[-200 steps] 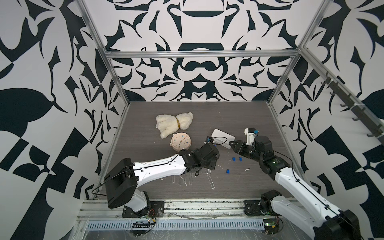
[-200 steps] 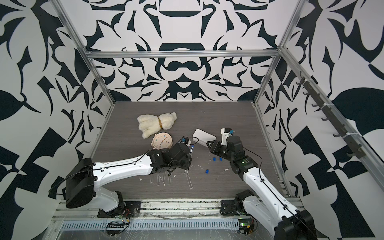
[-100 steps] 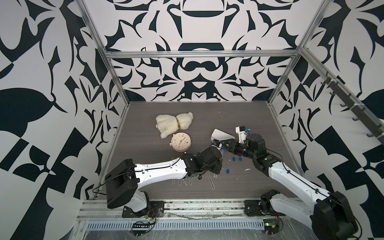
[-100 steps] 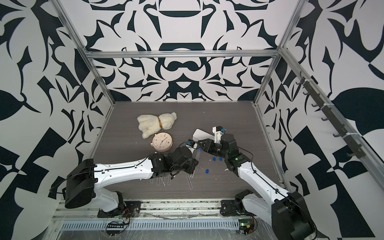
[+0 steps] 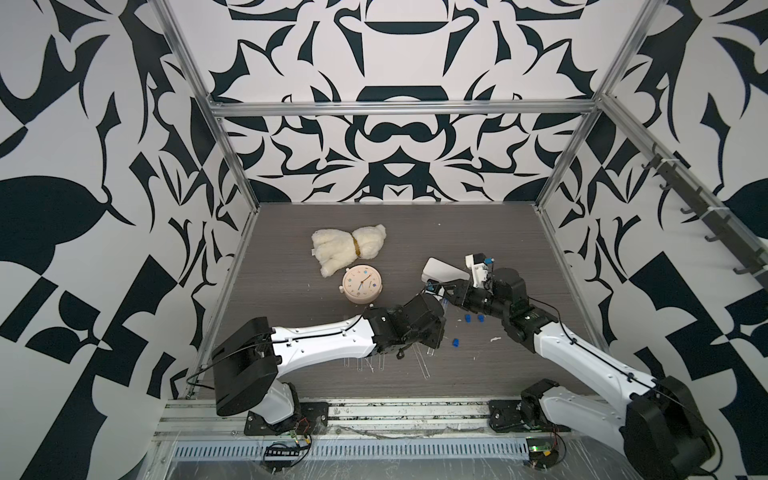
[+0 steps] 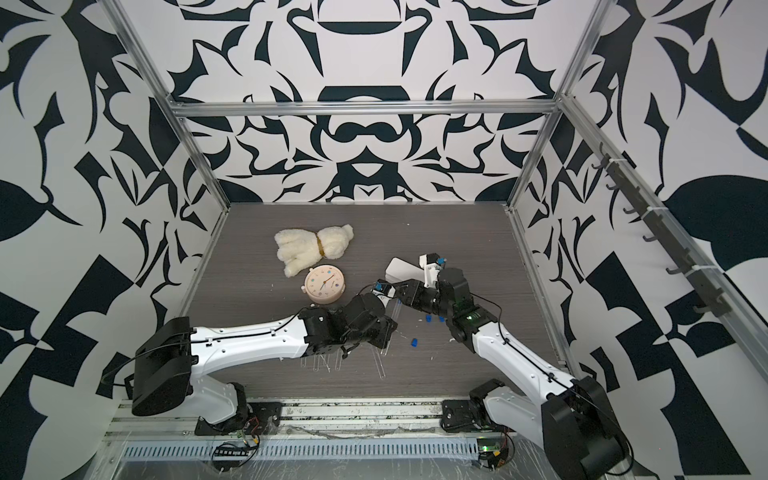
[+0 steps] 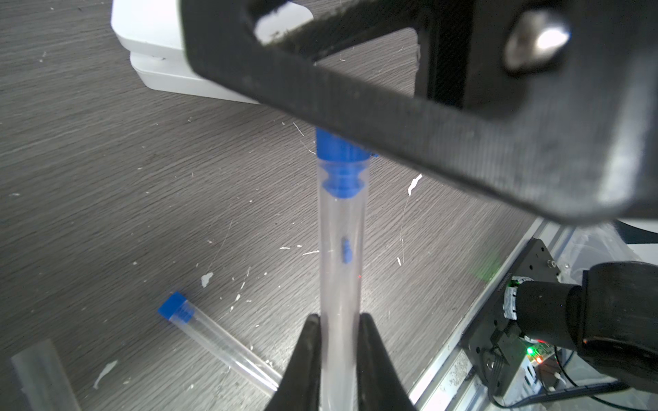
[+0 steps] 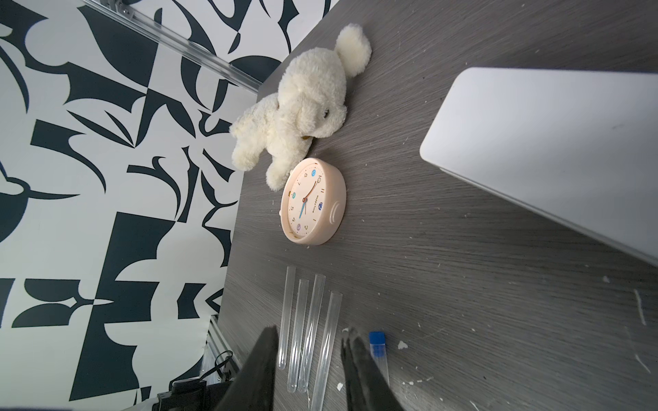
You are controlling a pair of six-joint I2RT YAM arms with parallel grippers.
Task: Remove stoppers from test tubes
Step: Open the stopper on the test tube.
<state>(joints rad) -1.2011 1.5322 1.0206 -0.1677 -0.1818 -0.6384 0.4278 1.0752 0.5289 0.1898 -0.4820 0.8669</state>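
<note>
**Stoppered tube clamped on the left, right fingers parted at its cap**

One thin transparent test tube (image 7: 341,284) is held above the grey wood-grain table (image 5: 415,232). A bright blue plastic stopper (image 7: 338,149) is plugged into its mouth, and a loose blue stopper on the table shows through the clear wall. A second capped tube (image 7: 228,348) lies flat on the table with its blue cap (image 7: 176,309) on and nothing seen inside it. Four uncapped clear tubes (image 8: 309,320) lie side by side near the round peach clock (image 8: 313,201), all empty. Three loose blue stoppers (image 5: 467,318) rest on the table beside the right arm in both top views.

The left fingers (image 7: 306,356) are clenched on the lower part of the raised tube. The right fingers (image 8: 260,366) stand partly apart, and the right wrist view shows nothing between them. In the left wrist view, one black right finger crosses over the top of the plugged stopper. Whether it touches the stopper cannot be told.

A white box (image 8: 534,142) and a cream plush dog (image 8: 299,106) lie farther back.
</note>
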